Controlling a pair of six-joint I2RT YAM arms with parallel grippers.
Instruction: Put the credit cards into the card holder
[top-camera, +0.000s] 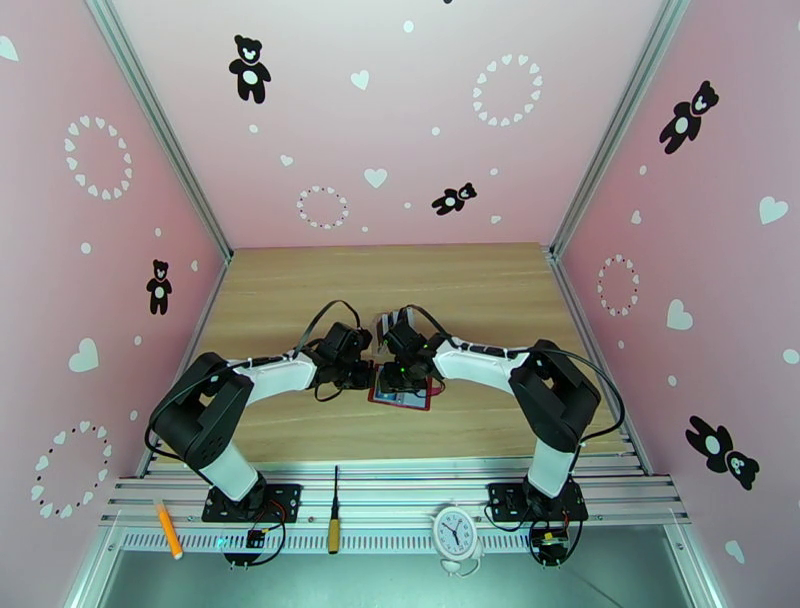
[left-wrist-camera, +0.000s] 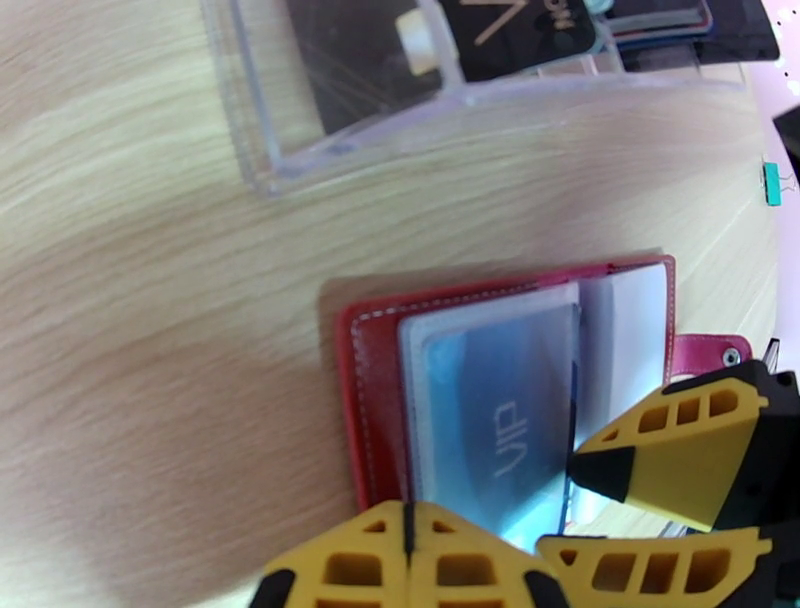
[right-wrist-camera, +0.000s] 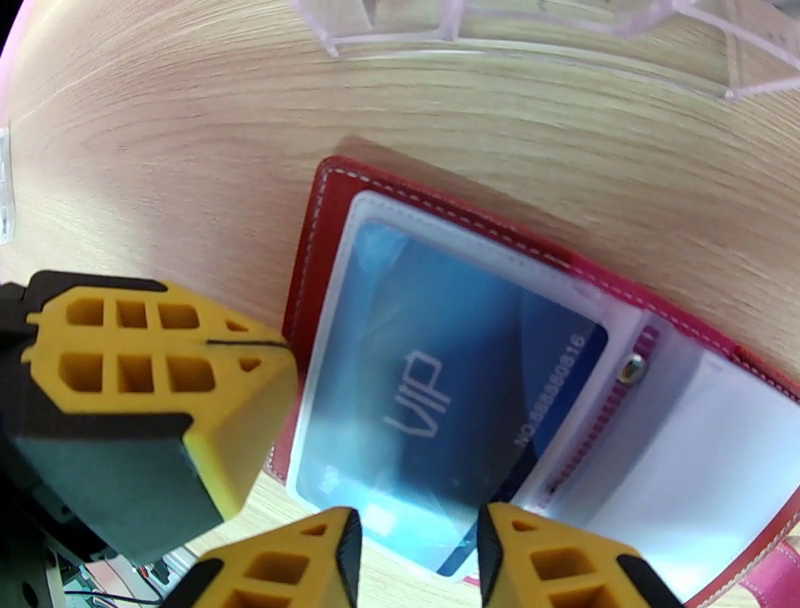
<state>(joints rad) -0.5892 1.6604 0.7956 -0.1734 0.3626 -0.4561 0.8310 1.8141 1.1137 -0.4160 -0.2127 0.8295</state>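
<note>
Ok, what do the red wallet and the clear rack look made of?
Wallet: looks like leather or imitation, matte red with white edge stitching; its pockets clear soft plastic. Rack: rigid transparent plastic, probably acrylic, glossy with bright edges.

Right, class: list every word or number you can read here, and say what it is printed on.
"VIP": blue card in the red wallet.
"NO." plus digits: same card; digits small, mostly 8s, ending in 16.
Gold lettering, black card in clear rack: cut off.
Clock numerals: too small.
</note>
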